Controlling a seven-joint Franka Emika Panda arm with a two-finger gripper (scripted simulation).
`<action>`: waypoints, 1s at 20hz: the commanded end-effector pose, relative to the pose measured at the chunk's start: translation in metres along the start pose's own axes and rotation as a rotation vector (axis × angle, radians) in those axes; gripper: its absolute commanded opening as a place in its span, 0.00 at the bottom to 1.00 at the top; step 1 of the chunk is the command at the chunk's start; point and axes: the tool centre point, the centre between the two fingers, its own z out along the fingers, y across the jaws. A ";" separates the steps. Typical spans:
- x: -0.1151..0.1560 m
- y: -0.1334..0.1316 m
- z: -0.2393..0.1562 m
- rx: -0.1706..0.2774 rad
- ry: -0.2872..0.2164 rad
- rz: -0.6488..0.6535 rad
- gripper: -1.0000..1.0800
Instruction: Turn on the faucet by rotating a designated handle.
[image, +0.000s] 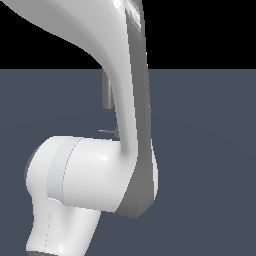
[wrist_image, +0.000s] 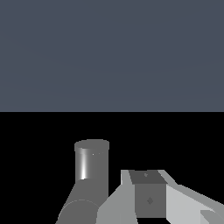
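Note:
In the exterior view the white robot arm fills the middle and hides most of the scene. Beside it only a strip of the faucet, a thin grey upright tube, shows, with the small thin handle sticking out sideways below. The gripper is hidden there. In the wrist view a short grey upright cylinder of the faucet stands close, joined to a second grey cylinder pointing at the camera. The gripper shows as grey blocks right beside these cylinders. I cannot tell whether it is open or touching them.
The ground is a flat blue-grey surface reaching to a black background. Nothing else shows besides the arm and the faucet.

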 end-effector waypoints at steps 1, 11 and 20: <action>0.000 0.000 0.000 -0.001 0.000 -0.001 0.00; -0.024 0.008 0.000 -0.001 0.000 0.000 0.00; -0.039 0.007 0.000 0.005 0.010 -0.002 0.00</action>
